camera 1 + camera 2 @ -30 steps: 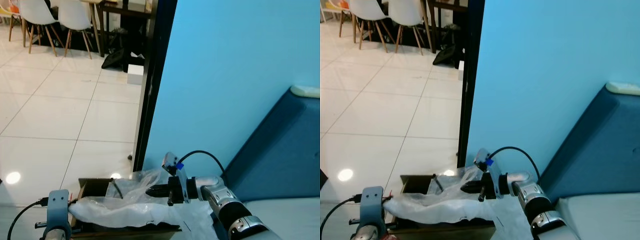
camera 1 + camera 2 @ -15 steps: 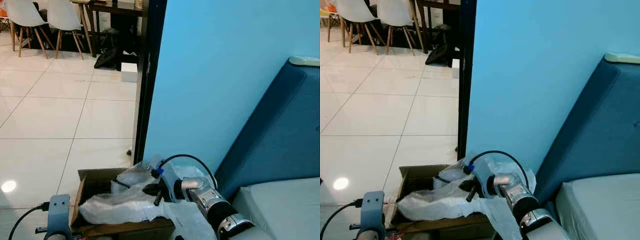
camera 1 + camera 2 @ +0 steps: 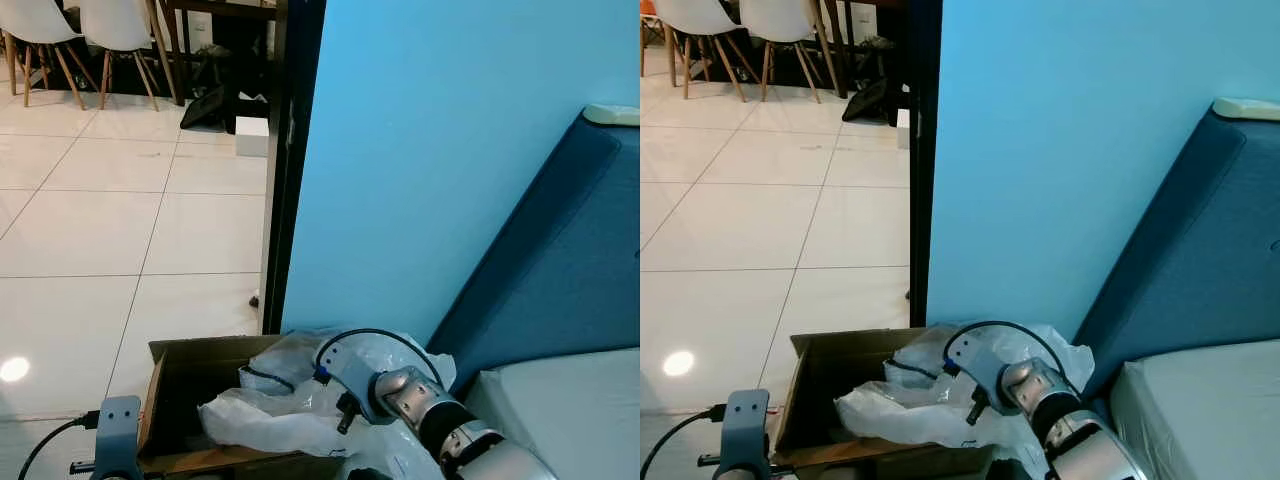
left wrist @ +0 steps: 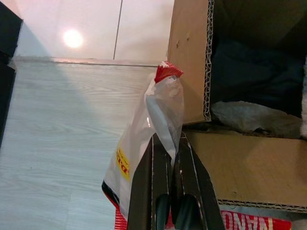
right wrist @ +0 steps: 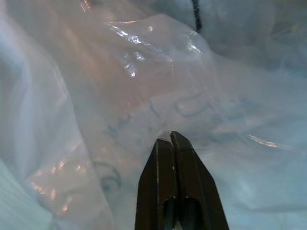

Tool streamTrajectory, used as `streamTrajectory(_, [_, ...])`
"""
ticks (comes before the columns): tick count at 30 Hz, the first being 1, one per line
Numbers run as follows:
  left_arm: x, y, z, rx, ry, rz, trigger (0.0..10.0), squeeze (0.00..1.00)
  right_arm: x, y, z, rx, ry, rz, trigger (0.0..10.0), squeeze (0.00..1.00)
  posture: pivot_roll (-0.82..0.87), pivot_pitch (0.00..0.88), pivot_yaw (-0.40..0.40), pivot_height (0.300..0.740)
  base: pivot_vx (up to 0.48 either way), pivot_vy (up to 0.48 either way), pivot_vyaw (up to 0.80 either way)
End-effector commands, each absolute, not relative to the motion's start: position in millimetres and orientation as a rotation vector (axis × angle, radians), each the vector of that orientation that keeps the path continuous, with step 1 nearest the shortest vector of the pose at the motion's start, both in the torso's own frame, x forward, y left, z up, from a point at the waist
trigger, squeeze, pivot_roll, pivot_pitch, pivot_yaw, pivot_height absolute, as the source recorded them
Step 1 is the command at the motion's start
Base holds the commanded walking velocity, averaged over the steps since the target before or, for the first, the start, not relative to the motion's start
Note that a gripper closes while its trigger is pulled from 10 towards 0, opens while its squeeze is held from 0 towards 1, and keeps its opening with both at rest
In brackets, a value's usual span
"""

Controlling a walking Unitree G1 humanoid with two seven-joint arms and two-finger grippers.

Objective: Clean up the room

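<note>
An open cardboard box (image 3: 172,395) stands on the floor below me. A crumpled clear plastic sheet (image 3: 265,425) lies across the box's right side and spills over its rim. My right gripper (image 3: 343,424) is low over the box; in the right wrist view its fingers are pressed together with their tips (image 5: 171,137) in the plastic sheet (image 5: 144,86). My left gripper (image 4: 168,140) is just outside the box wall (image 4: 189,62), shut on a white, red and yellow snack bag (image 4: 144,139) that hangs over wood-look flooring.
A blue wall (image 3: 450,150) and a dark door frame (image 3: 283,170) rise right behind the box. A slanted blue headboard (image 3: 560,250) and a pale mattress (image 3: 575,410) are to the right. Tiled floor (image 3: 120,220) stretches left toward white chairs (image 3: 110,20) and a small white box (image 3: 250,137).
The camera has shifted. My right gripper has swung down and to the right, and the plastic sheet has gone with it, now bunched over the box's right side.
</note>
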State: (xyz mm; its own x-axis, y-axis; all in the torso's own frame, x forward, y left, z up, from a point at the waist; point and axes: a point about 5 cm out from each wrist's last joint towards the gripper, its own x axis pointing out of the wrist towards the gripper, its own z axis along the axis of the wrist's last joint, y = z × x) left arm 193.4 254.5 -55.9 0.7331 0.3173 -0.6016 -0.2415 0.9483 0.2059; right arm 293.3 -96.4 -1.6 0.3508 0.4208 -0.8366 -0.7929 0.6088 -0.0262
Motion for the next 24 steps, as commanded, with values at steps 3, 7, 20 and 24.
streamTrajectory(3, [192.6,247.0,-57.0,0.120,0.661,0.277,10.0,0.00,293.5,-76.0,-0.4,-0.210,0.886,0.704,10.0,0.00,0.21,0.023,-0.158,0.620,0.000,0.000,0.00])
streamTrajectory(7, [197.3,249.1,-52.2,0.123,0.623,0.276,10.0,0.00,299.0,-56.7,9.5,-0.071,0.847,0.691,10.0,0.00,0.22,0.039,-0.158,0.620,0.000,0.000,0.00])
streamTrajectory(20, [210.0,244.0,-40.4,0.132,0.514,0.247,10.0,0.00,295.3,-34.1,9.9,-0.121,0.853,0.637,10.0,0.00,0.24,0.124,-0.177,0.620,0.000,0.000,0.00])
streamTrajectory(24, [216.6,233.2,-23.4,0.087,0.361,0.228,10.0,0.00,286.3,-28.7,1.7,-0.087,0.829,0.616,10.0,0.00,0.27,0.199,-0.190,0.620,0.000,0.000,0.00])
